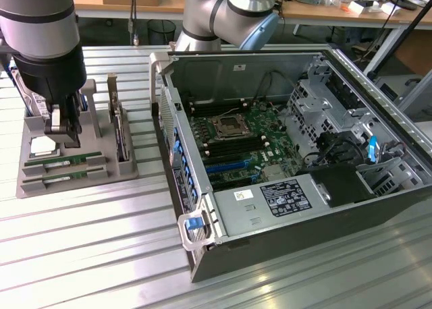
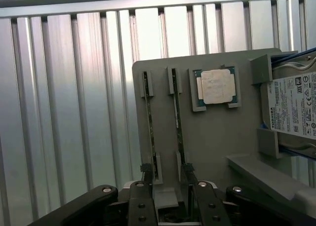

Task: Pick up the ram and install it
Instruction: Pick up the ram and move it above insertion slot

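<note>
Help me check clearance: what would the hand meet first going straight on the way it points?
The hand points down at the grey tray; it would likely meet the ram sticks there first, though depth is unclear.

Ribbed metal table (image 1: pixel 81 255) has a grey parts tray (image 1: pixel 123 169) sitting on it, with an open computer case (image 1: pixel 304 238) right beside the tray.

The hard drive (image 2: pixel 295 107) bore a white label reading TOSHIBA along one edge; its finer print was illegible, as was the power supply's label (image 1: pixel 285 196).
</note>
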Controlling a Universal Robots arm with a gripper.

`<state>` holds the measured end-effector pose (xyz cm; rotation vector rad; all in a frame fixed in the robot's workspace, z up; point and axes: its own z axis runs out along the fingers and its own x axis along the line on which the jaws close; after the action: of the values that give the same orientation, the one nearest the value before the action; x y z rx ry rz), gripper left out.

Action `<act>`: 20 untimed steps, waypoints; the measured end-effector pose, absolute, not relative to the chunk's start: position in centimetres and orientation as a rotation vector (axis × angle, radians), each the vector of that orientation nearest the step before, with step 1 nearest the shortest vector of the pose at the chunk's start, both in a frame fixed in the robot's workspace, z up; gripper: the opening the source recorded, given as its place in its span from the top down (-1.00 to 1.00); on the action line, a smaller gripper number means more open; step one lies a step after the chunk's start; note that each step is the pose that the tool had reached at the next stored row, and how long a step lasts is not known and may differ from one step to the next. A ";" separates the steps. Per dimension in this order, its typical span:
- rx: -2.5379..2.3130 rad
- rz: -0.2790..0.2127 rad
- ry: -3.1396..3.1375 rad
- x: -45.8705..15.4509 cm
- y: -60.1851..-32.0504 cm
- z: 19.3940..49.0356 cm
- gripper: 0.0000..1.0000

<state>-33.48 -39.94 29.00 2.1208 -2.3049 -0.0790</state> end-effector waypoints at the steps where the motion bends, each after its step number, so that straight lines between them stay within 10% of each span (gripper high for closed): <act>1: 2.121 -0.079 -2.305 -33.5 -39.9 28.9 0.28; 20: 2.122 -0.082 -2.306 -33.5 -40.1 27.3 0.28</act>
<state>-33.51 -40.06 27.32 2.1220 -2.3061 -0.0822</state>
